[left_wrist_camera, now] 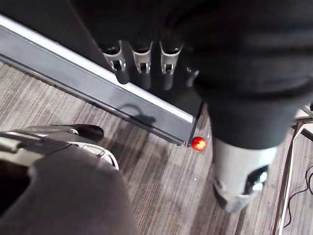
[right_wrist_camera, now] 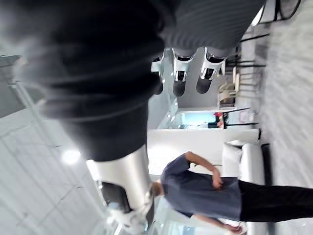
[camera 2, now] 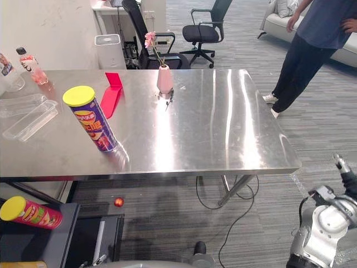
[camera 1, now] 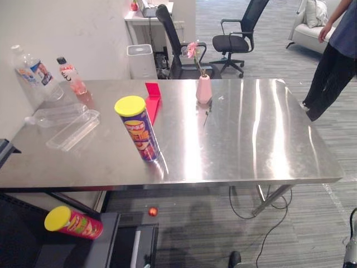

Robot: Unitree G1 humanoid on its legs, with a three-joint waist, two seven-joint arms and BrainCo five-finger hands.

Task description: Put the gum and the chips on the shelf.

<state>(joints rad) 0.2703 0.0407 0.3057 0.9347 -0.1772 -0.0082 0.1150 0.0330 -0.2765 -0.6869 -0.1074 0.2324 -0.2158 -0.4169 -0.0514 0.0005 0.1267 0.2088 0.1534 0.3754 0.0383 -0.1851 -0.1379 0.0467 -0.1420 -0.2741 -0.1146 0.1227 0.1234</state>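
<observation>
Since the purple can (camera 1: pixel 139 129) of chips stands upright on the left half of the desk (camera 1: pixel 251 139), yellow lid up and long axis vertical, it is judged to lie nearer the left arm than the right. The left robot hand (left_wrist_camera: pixel 142 58) is seen in its wrist view hanging low, beside the edge of the dark shelf (camera 1: pixel 109 237) that sits below the desk's near edge on the left. Its fingers are relaxed and nothing is held. The can is thus placed above this hand and further forward, on the desk top. A side grasp round the can's middle would be called for, and the hand would have to be raised past the desk's edge to reach it.

The right robot hand (right_wrist_camera: pixel 179 73) is shown with fingers likewise slack and empty, turned towards the room where a person (right_wrist_camera: pixel 205 191) stands; it is well apart from the can. A red can (camera 1: pixel 73 222) is lying on its side on the shelf. The gum cannot be picked out with certainty. A flat red thing (camera 1: pixel 152 101) is set just behind the purple can, and whether that is the gum cannot be told.
</observation>
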